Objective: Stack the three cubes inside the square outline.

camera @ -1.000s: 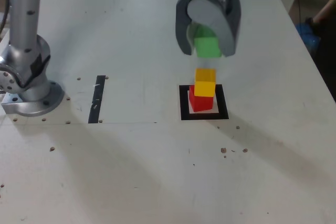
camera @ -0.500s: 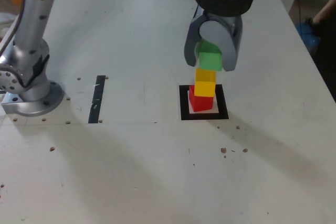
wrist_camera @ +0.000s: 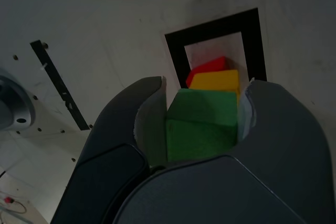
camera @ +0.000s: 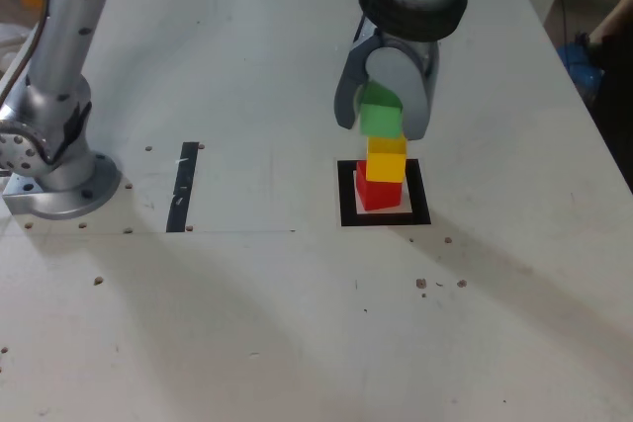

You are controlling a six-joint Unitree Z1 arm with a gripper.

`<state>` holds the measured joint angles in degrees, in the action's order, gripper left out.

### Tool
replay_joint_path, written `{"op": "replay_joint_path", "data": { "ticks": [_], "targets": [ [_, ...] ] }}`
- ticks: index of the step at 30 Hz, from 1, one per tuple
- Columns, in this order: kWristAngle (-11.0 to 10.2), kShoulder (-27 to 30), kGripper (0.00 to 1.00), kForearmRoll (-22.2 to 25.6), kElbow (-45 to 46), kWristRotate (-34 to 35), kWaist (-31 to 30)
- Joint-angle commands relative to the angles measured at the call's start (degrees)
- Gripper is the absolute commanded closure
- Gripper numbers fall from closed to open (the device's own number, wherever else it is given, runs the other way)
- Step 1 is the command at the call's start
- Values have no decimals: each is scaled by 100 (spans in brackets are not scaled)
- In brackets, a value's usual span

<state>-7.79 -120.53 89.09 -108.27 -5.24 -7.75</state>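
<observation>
1. Green cube [camera: 380, 119] sits clamped between the jaws of the gripper [camera: 382, 118], directly above the yellow cube [camera: 387, 158] (whether they touch is unclear)
2. Yellow cube rests on the red cube [camera: 378, 192]
3. Red cube stands inside the square outline [camera: 347, 195] on the white desk [camera: 247, 323]
4. A black tape strip [camera: 183, 187] lies well apart, toward the exterior view's left

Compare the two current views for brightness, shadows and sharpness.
Exterior view: bright and even, the white table nearly washed out, soft grey arm shadows across it, the green cube in the gripper slightly soft. Wrist view: much darker, the table grey, the gripper's dark fingers large and close, yet the green cube and the square outline stay readable.
</observation>
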Motion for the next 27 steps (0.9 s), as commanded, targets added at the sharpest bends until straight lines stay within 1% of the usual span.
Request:
{"op": "replay_joint_path", "data": {
  "ticks": [1, 10, 22, 27],
  "targets": [
    [29, -14, 80, 2, -26, -13, -6],
    [12, -83, 80, -45, 24, -12, -16],
    [84, -111, 80, -27, 32, -30, -16],
    [99, -111, 79, -28, 40, -47, -16]
  ]
}}
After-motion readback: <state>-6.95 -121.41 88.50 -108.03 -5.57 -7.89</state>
